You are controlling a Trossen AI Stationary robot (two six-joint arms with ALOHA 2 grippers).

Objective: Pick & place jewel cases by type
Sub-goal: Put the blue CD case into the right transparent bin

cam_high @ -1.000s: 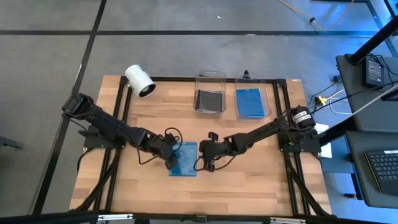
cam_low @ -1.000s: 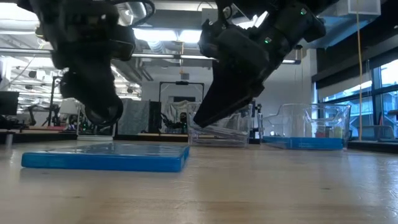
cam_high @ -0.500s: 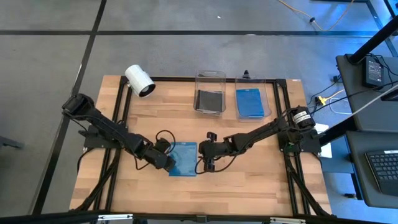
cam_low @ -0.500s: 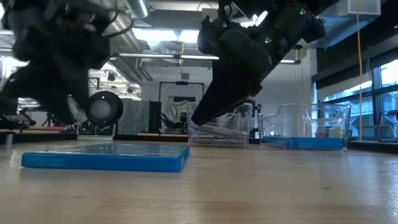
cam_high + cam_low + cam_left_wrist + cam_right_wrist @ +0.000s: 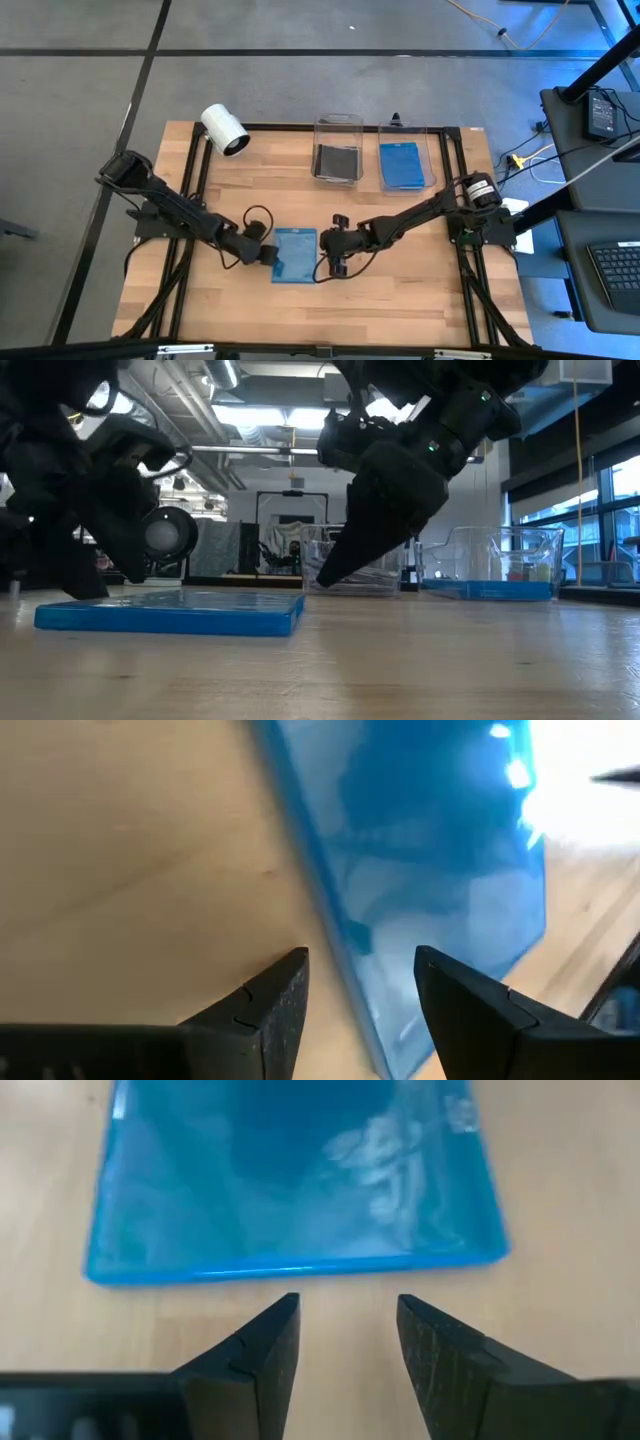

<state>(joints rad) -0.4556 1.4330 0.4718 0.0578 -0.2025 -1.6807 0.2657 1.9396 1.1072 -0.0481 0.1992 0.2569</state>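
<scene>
One translucent blue jewel case [image 5: 297, 255] [image 5: 170, 612] lies flat on the table between both arms. My left gripper [image 5: 268, 256] [image 5: 362, 958] is open and low at the case's left edge [image 5: 340, 935], one finger out over the wood and one over the case. My right gripper [image 5: 328, 262] [image 5: 347, 1300] is open and hangs above the table just off the case's right edge [image 5: 300, 1265], pointing down at it. Dark jewel cases [image 5: 336, 160] lie in one clear bin, blue ones [image 5: 403, 165] in the other. My left gripper stands astride the blue case's left edge [image 5: 345, 945], coming slanting down from the table's left side. I cannot tell whether either finger touches it. The case lies flat on the table.
Two clear bins [image 5: 337, 125] [image 5: 430, 135] stand side by side at the table's far edge. A white cylindrical camera [image 5: 224, 130] lies at the far left corner. Bare wood shows around the case and along the near edge.
My left gripper has moved from above the blue case toward the table's left edge and down, ending low at the case's left edge. My right gripper has dipped slightly toward the case's right edge. The case has stayed where it was.
</scene>
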